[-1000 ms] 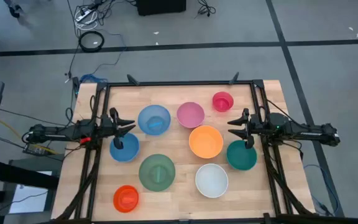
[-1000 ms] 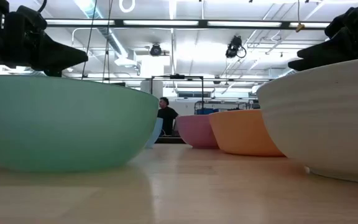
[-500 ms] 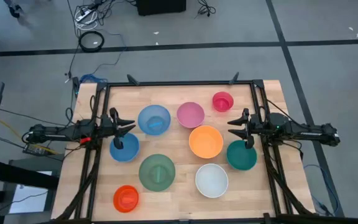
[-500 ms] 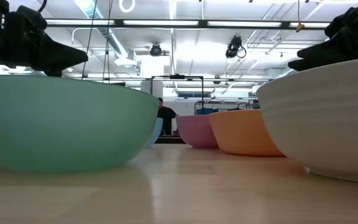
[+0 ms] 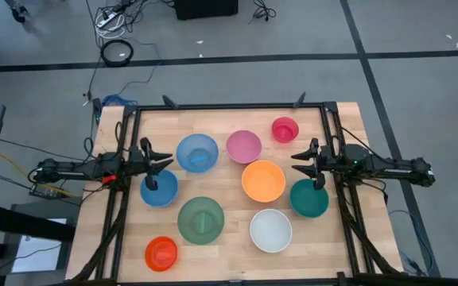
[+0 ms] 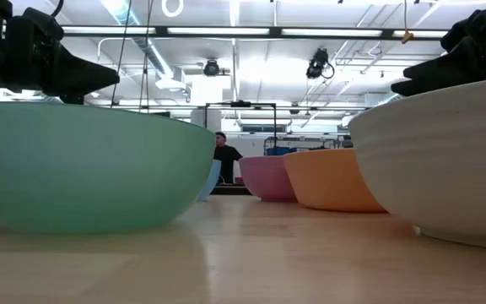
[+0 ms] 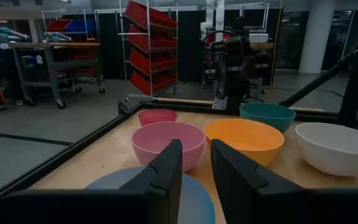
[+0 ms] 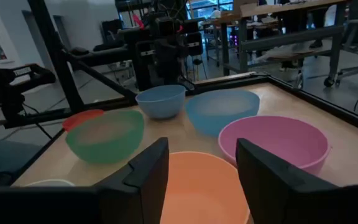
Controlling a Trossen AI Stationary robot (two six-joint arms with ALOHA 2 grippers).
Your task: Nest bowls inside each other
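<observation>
Bowls: nine sat separately on the tabletop (image 5: 348,119), none nested.
Centre: orange bowl (image 5: 263,180), pink bowl (image 5: 244,146), light blue bowl (image 5: 196,152).
Left gripper (image 5: 159,163): my fingers stood apart, empty, over the blue bowl (image 5: 158,190).
Right gripper (image 5: 303,164): my fingers parted, empty, beside the teal bowl (image 5: 309,199).

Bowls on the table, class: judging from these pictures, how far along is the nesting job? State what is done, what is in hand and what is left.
Done: nothing; in the high view every bowl sits apart on the table, none inside another. In hand: nothing; the left gripper hangs open over the blue bowl, the right gripper open beside the orange bowl. Left: all the nesting, from the small magenta bowl to the large green bowl.
</observation>
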